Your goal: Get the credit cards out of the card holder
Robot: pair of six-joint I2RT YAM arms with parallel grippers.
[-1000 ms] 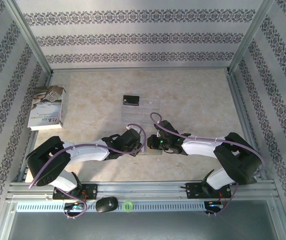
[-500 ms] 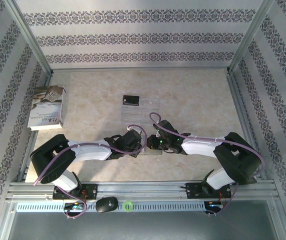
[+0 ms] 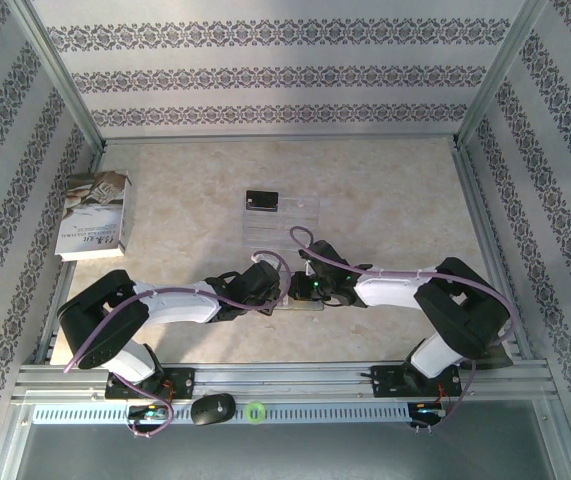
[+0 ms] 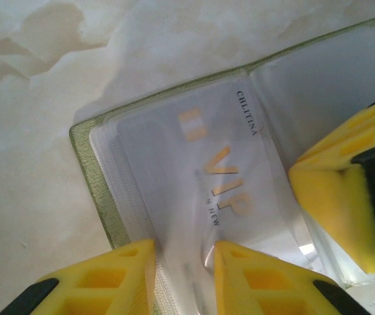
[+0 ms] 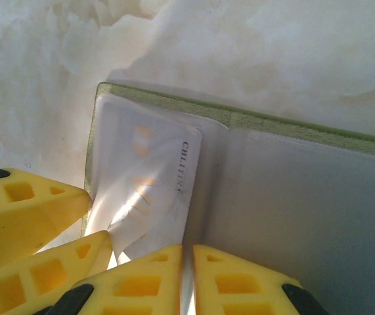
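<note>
Marbled table [image 4: 36, 85], glossy card [image 4: 200, 164]; green-edged holder [image 4: 90, 172]

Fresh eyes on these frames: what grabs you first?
The left gripper and right gripper meet at the near middle of the table, yellow fingers crowding the open card holder. Under its clear plastic sits a silvery-white card with gold VIP lettering. A black card lies farther back.
</note>
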